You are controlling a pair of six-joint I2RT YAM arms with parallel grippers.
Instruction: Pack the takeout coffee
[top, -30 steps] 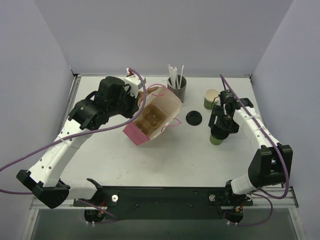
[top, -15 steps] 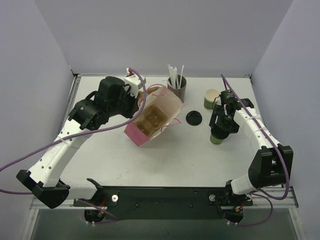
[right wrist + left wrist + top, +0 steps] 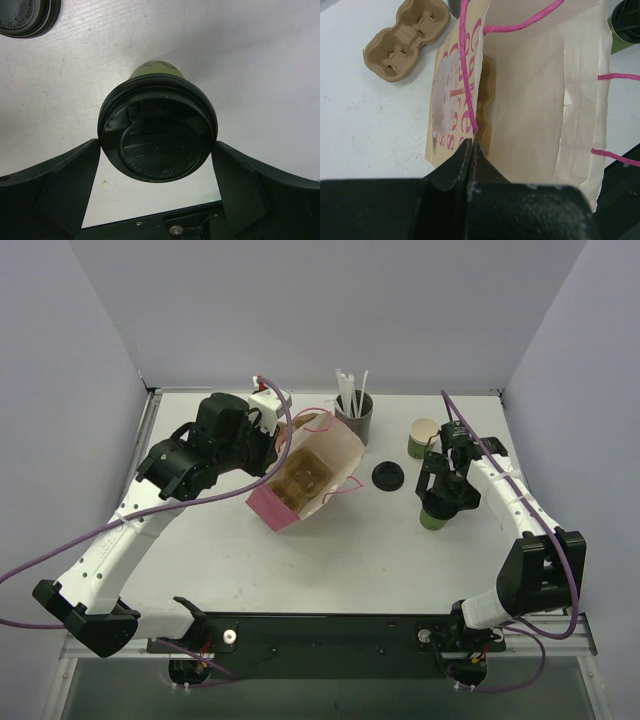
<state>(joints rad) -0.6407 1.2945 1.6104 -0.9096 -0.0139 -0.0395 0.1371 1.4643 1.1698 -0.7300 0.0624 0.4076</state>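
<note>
The takeout coffee (image 3: pixel 434 516) is a small green paper cup with a black lid pressed on its top (image 3: pixel 158 132); it stands upright on the table at the right. My right gripper (image 3: pixel 440 492) hangs over it, open, with one finger (image 3: pixel 75 175) on each side of the lid's rim (image 3: pixel 157 150). A second black round lid (image 3: pixel 387 476) lies loose on the table to the left (image 3: pixel 27 17). My left gripper (image 3: pixel 471 145) is shut on the rim of the cream paper bag (image 3: pixel 305 475), by the end of a pink handle, holding its mouth open (image 3: pixel 530 100).
A cardboard cup carrier (image 3: pixel 303 478) sits inside the bag; another (image 3: pixel 407 40) lies on the table beside it. A green cup with a cream inside (image 3: pixel 423 437) stands behind the right gripper. A grey cylinder of white straws (image 3: pixel 354 418) is at the back.
The right gripper's jaws have spread a little wider round the lidded cup. The left arm and the bag have not moved.
</note>
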